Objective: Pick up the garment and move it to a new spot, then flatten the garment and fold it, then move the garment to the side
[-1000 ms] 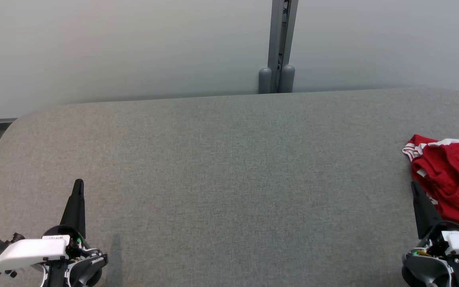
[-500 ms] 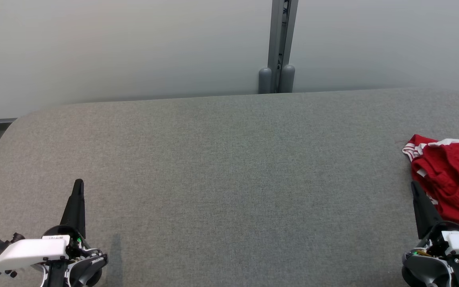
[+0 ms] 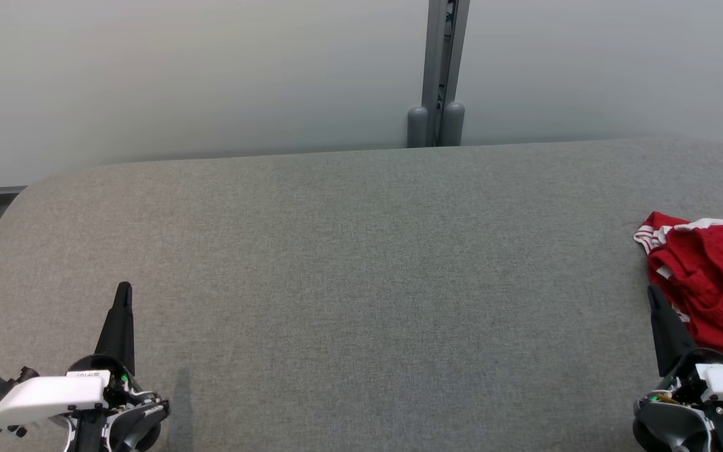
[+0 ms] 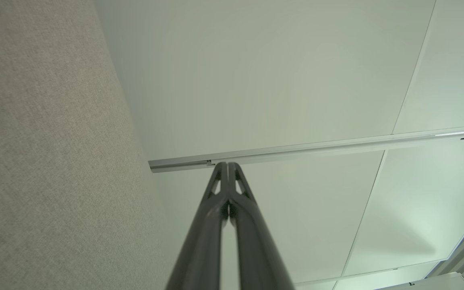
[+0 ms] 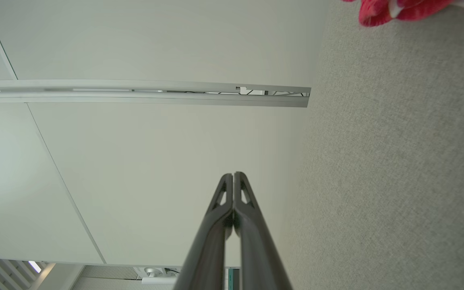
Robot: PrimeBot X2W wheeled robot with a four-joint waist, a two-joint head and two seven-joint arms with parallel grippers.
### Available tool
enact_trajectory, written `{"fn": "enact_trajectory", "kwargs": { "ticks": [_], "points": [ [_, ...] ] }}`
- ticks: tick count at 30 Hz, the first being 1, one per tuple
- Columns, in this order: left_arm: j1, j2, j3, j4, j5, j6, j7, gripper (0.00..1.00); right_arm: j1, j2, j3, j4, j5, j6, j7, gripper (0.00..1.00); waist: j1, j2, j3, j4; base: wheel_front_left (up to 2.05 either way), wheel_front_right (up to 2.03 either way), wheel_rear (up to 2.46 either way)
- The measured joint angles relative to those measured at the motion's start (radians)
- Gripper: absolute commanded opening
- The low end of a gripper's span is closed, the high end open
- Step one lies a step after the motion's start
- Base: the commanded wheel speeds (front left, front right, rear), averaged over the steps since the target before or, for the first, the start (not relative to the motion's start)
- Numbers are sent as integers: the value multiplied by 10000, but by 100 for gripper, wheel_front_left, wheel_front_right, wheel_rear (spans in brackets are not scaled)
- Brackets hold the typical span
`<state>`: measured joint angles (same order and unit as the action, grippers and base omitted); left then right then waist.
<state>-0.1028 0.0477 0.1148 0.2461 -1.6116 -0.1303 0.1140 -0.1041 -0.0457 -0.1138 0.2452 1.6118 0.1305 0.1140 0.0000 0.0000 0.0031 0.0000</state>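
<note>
Red garment (image 3: pixel 710 285) with white trim lay bunched at the far right of the grey desk (image 3: pixel 361 263), cut off by the head view's border; rumpled, neither flat nor folded. Left hand (image 3: pixel 124 290) was held above the desk at near left, fingers pressed together, holding nothing. Right hand (image 3: pixel 654 294) was likewise pinched shut and empty, its tip above the desk and clear of the garment. Judgement: the heap fitted either a garment waiting to be lifted or one set down and waiting to be spread; no fold showed. Either way the next move called for a hand to part its fingers and take cloth, the right being nearest, preferably at a hem, since loose folds could slip.
</note>
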Motion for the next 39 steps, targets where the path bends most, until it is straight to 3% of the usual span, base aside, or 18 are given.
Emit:
{"fn": "enact_trajectory", "kwargs": {
  "ticks": [39],
  "points": [
    [0, 0, 0, 0, -6, 0, 0, 0, 0, 0, -2, 0, 0, 0, 0, 0, 0, 0, 0, 0, 0, 0, 0]
  ]
}}
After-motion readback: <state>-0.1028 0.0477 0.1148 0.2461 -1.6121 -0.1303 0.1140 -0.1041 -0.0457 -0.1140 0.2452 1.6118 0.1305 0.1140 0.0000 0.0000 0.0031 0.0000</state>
